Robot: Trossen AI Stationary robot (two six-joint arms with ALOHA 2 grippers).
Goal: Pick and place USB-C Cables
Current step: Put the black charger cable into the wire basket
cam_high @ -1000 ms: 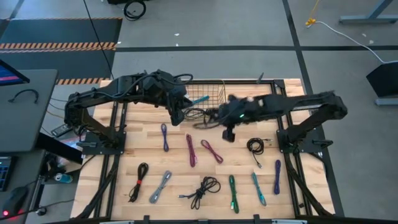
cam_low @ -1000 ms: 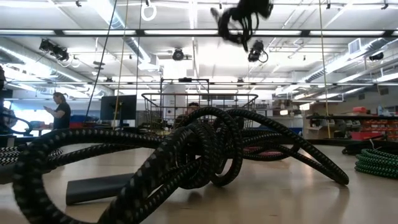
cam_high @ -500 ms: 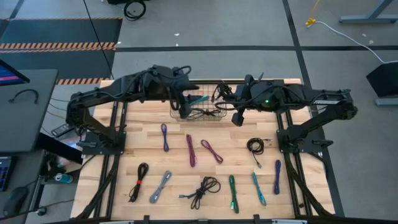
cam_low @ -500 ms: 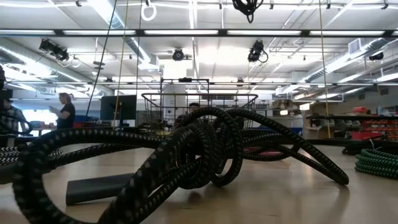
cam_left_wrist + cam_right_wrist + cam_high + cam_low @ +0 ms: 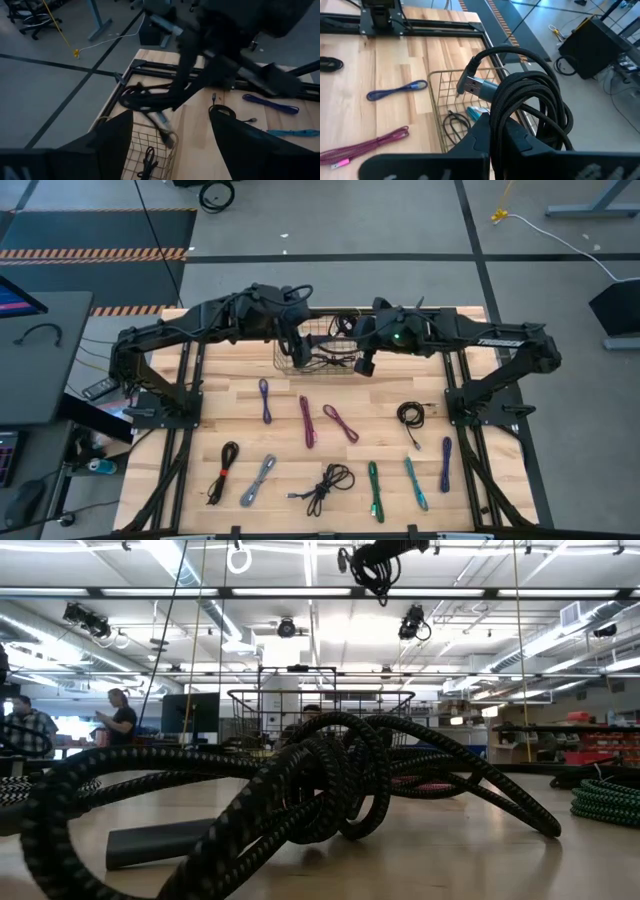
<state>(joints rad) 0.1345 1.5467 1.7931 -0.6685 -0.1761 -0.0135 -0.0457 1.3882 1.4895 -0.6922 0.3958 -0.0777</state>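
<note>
My right fingers (image 5: 495, 132) are clamped on a coiled black cable (image 5: 530, 107), its loops bunched between them and the silver-shelled plug (image 5: 477, 86) sticking out toward the wire basket (image 5: 440, 95). In the overhead picture that puts the right gripper (image 5: 362, 360) at upper centre of the frame, at the basket's (image 5: 318, 348) right-hand rim, with the bundle hanging over the wire or just at its edge (I cannot tell which from above). The drop turns on that: the coil has to sit over the open mesh, not over the bare counter (image 5: 220, 410) beside it. The basket lies ahead of and below my fingers, with a black cable (image 5: 454, 124) and a teal one (image 5: 479, 113) already in it.

My left fingers (image 5: 117, 137) stand wide apart with nothing between them, over the basket's other side, upper centre-left of the overhead frame at the left gripper (image 5: 297, 348).

Farther out, the remaining cables lie in 2 loose rows across the lower half of the counter: a blue one (image 5: 265, 399), a magenta one (image 5: 307, 421), a black coil (image 5: 409, 414), and more below.
</note>
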